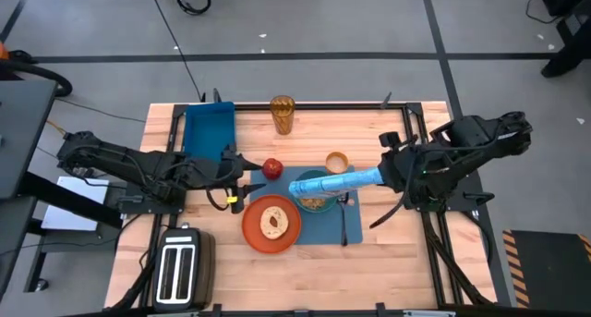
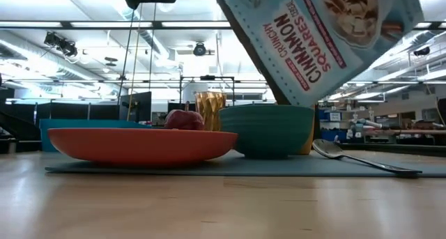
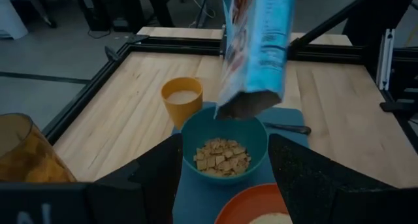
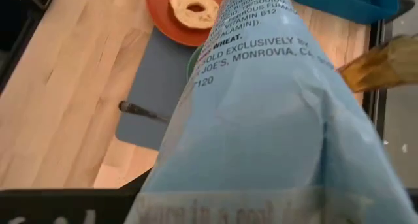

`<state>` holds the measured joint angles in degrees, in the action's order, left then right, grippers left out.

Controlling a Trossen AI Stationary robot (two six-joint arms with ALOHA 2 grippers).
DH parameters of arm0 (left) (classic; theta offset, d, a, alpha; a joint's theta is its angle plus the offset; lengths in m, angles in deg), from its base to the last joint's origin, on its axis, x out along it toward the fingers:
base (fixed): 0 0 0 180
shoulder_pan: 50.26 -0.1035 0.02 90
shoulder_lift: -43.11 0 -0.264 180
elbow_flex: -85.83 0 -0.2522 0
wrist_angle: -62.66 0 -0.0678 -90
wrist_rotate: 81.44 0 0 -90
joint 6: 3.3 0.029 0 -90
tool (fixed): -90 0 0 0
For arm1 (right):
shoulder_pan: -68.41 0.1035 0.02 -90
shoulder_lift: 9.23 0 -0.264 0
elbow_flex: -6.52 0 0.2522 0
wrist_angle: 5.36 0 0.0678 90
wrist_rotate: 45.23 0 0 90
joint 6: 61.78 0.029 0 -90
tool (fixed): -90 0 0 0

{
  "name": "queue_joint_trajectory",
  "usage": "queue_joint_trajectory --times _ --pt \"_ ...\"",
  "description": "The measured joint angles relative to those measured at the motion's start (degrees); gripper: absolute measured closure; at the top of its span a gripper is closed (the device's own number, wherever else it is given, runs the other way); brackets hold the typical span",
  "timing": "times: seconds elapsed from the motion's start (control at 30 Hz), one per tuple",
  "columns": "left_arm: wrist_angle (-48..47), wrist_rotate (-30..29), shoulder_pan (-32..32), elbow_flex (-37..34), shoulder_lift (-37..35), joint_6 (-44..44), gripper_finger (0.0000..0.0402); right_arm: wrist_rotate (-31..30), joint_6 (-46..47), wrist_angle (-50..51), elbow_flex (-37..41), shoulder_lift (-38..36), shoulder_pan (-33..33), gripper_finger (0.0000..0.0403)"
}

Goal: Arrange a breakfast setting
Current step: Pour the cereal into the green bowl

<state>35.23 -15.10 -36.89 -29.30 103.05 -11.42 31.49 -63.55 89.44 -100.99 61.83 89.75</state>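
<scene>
I see the round teal bowl [image 3: 224, 142] on the flat blue placemat [image 1: 325, 226], holding a layer of small tan cereal squares [image 3: 222, 157]. A glossy light-blue cereal bag [image 1: 334, 182] tilts open-end down just above it, clamped in my right gripper [image 1: 386, 172]. Just beside sit the orange plate [image 1: 251, 229] with its ring-shaped bagel [image 1: 272, 224], the metal spoon [image 2: 362, 157], orange cup [image 3: 182, 97] and red apple [image 1: 272, 168]. My left gripper [image 1: 242, 176] hovers beside the apple, fingers spread and empty.
</scene>
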Motion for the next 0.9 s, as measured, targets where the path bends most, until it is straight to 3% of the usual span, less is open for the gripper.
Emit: queue_joint_trajectory --times 0.23,0.43,0.9 --pt "-0.06 0.0 0.0 0.0 0.0 0.46 0.0169 0.62 -8.41 4.09 -9.12 8.62 -1.47 0.0252" --pt "-0.41 0.37 0.37 0.0 0.0 -0.11 0.0169 0.28 -8.27 7.01 -11.24 12.22 -3.33 0.0252" --pt "-0.37 0.48 0.48 0.0 0.02 0.9 0.0169 0.75 -4.04 3.05 -9.27 6.96 -4.35 0.0252"
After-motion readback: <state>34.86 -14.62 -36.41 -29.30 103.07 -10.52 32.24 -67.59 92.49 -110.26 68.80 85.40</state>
